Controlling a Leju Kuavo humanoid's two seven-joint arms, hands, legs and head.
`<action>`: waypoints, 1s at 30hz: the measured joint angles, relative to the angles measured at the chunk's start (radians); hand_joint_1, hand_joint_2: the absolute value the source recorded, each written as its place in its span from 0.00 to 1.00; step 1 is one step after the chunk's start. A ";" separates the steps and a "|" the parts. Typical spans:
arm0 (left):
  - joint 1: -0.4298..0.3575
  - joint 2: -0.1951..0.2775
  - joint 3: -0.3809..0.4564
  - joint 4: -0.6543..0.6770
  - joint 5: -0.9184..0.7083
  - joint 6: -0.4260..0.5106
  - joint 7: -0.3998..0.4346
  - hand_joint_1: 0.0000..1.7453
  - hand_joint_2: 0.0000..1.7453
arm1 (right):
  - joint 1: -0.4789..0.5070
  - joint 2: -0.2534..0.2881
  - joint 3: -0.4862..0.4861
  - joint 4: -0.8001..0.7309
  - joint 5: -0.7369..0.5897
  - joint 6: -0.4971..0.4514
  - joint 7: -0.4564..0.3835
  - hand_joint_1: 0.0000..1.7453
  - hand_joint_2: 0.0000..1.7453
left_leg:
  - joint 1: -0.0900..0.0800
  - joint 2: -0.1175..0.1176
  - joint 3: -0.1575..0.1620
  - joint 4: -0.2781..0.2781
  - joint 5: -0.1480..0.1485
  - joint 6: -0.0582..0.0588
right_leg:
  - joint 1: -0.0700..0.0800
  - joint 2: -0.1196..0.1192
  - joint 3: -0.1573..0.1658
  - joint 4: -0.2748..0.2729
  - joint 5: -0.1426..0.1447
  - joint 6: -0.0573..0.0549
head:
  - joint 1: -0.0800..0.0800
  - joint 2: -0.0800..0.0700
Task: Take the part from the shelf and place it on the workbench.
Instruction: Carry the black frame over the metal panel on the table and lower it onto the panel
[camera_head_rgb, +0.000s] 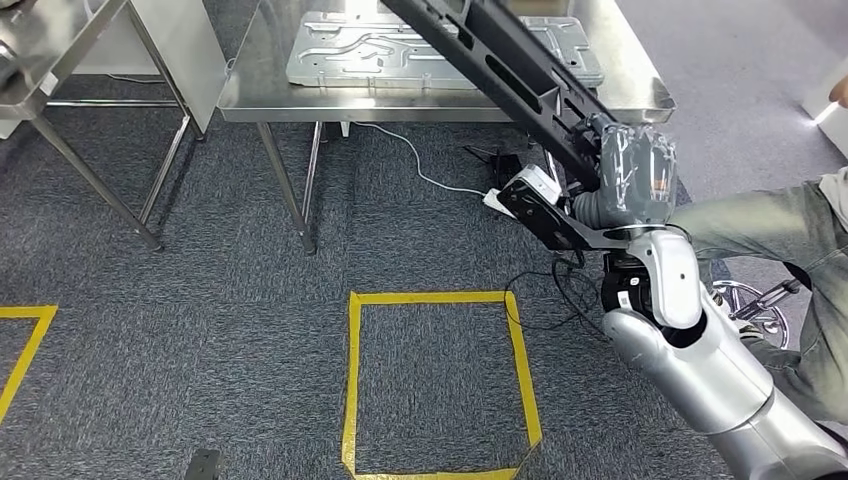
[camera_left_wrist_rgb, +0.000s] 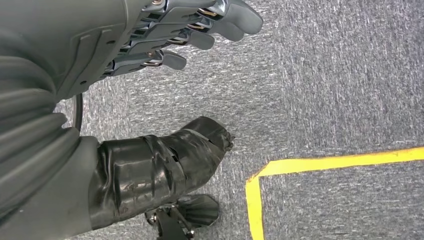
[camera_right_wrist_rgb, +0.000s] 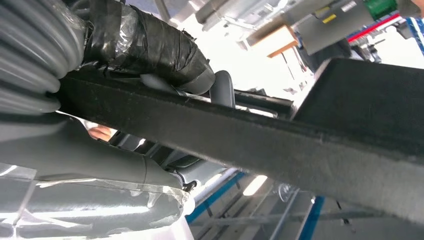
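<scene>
You lose much of the part (camera_head_rgb: 510, 70) at the top edge of the head view: its upper end runs out of frame, so you cannot see its full length. Where the right hand (camera_head_rgb: 632, 178) wraps it, at centre right, the fingers are hidden behind a taped, plastic-covered back of the hand. In the right wrist view the part (camera_right_wrist_rgb: 280, 140) crosses the whole picture as a dark, rough-edged bar, blurred and backlit, with the taped thumb (camera_right_wrist_rgb: 150, 47) lying over one edge — the hand is clamped on it.

The part itself is a long black metal piece, flat with slotted cut-outs and a folded bracket at its lower end, tilted from the upper middle down toward the right hand. It hangs above the front edge of the steel workbench (camera_head_rgb: 250, 95), crossing in front of a grey stamped plate (camera_head_rgb: 360, 50) lying there.

The left hand (camera_left_wrist_rgb: 175, 35) shows in its wrist view over grey carpet, fingers spread apart and holding nothing, near a corner of yellow floor tape (camera_left_wrist_rgb: 260, 180). A person's trouser leg (camera_head_rgb: 790, 225) enters at the right edge.
</scene>
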 joint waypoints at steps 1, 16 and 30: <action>0.000 0.000 0.000 0.000 0.000 0.000 0.000 0.00 1.00 | 0.001 -0.001 0.000 -0.001 0.001 0.001 0.002 1.00 1.00 | 0.000 -0.001 0.003 0.002 -0.004 -0.002 | -0.002 0.000 0.025 -0.060 0.040 0.000 | 0.000 0.000; 0.000 -0.003 -0.003 0.000 -0.008 0.000 0.003 0.00 1.00 | 0.017 -0.007 -0.005 -0.022 0.006 0.006 0.008 1.00 1.00 | 0.001 0.002 -0.121 0.210 -0.051 -0.050 | 0.002 0.002 0.147 -0.258 0.079 -0.049 | -0.006 0.000; -0.002 -0.004 -0.007 0.000 -0.016 -0.004 0.003 0.00 1.00 | 0.021 -0.017 -0.008 -0.036 0.031 0.026 0.012 1.00 1.00 | 0.000 0.000 0.032 -0.007 -0.019 0.001 | -0.004 0.003 0.005 0.000 -0.006 0.003 | 0.007 0.000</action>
